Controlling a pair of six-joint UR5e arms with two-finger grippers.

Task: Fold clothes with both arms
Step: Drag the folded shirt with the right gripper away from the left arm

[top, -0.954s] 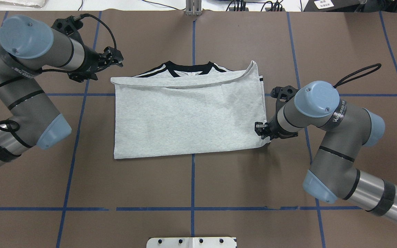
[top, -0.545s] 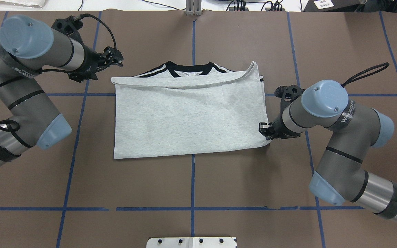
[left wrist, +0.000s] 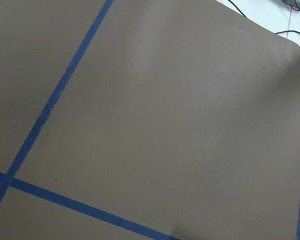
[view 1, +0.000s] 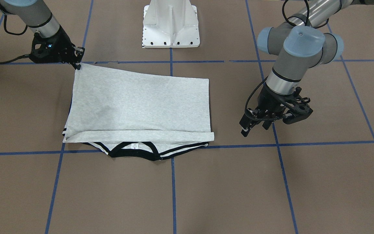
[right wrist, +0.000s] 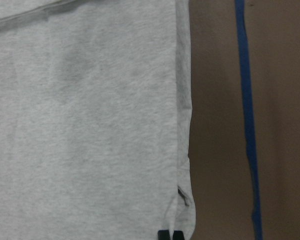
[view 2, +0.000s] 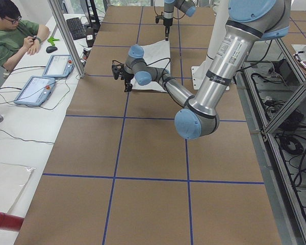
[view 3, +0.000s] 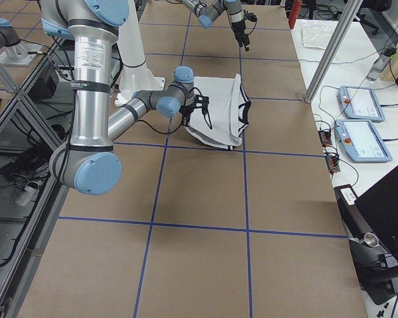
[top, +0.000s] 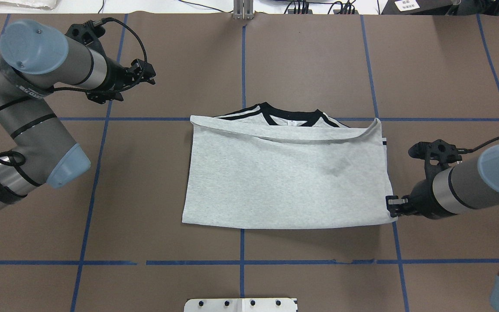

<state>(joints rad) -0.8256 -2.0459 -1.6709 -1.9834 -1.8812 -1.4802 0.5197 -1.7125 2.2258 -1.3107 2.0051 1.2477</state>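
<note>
The grey shirt (top: pixel 288 182) lies folded, one corner lifted, on the table (top: pixel 301 56), just toward 3 o'clock from its middle in the overhead view, with the collar (top: pixel 290 116) at 12. The right gripper (top: pixel 391 207) pinches the shirt's 4 o'clock corner. The left gripper (top: pixel 149 73), fingers spread and holding nothing, hovers well apart at the shirt's 10 o'clock.

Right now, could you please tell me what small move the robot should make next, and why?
Probably keep moving the T-shirt's corner with the right gripper, then let it go: the left gripper hangs open over bare table, touching nothing, while the right gripper alone pinches the near right corner.
</note>
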